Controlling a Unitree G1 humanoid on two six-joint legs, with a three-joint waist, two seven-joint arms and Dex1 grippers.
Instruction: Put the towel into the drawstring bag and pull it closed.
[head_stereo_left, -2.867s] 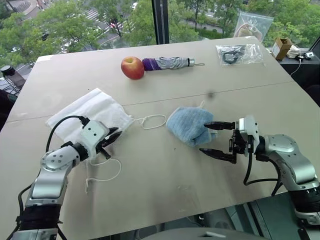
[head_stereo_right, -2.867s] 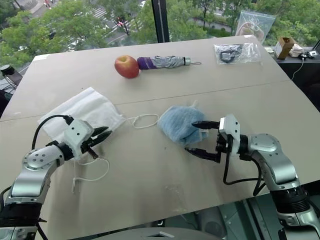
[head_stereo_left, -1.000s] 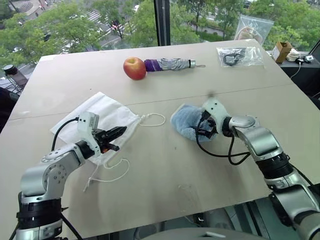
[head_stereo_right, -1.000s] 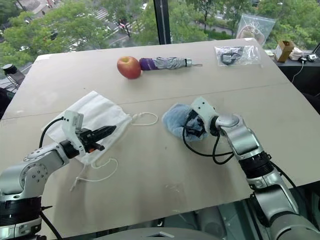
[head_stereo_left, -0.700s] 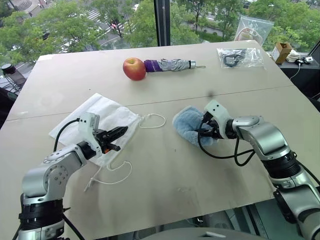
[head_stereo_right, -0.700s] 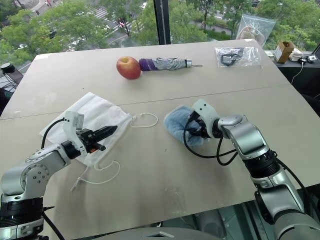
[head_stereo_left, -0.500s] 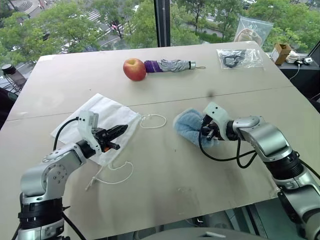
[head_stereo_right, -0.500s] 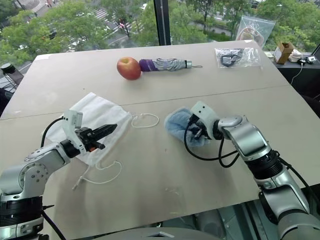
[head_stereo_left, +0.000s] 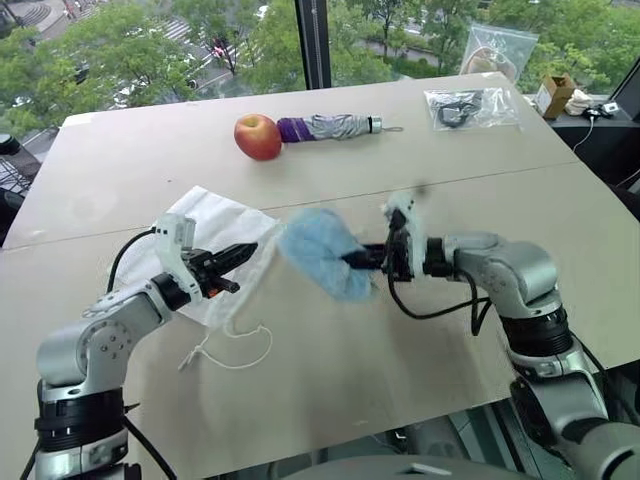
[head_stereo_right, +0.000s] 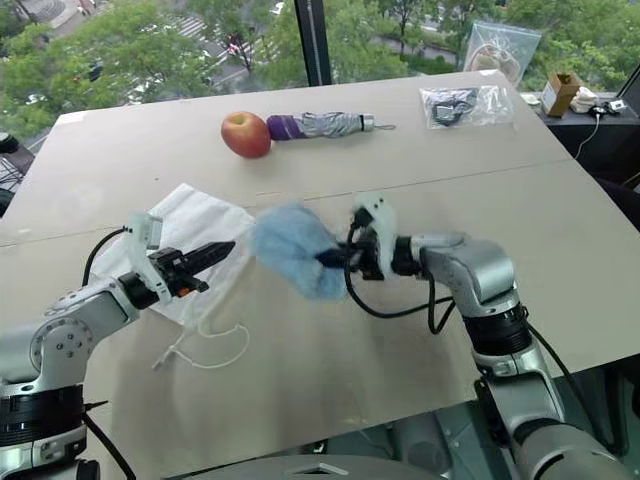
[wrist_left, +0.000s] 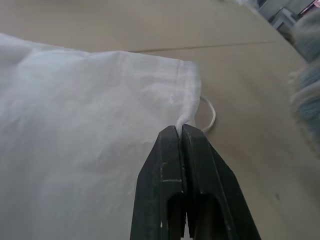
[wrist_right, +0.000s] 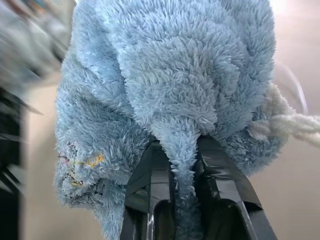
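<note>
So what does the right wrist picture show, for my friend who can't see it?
A fluffy light-blue towel bunches up close to the camera, with a fold of it pinched between the two black fingers of the right claw. A bit of white cord pokes out beside the towel, over a tan table.

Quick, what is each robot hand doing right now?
Left gripper: shut on the thin white drawstring bag's edge.
Right gripper: shut on the fluffy light-blue towel.

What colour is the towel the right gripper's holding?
Light blue towel, clearest in the right wrist view.
</note>
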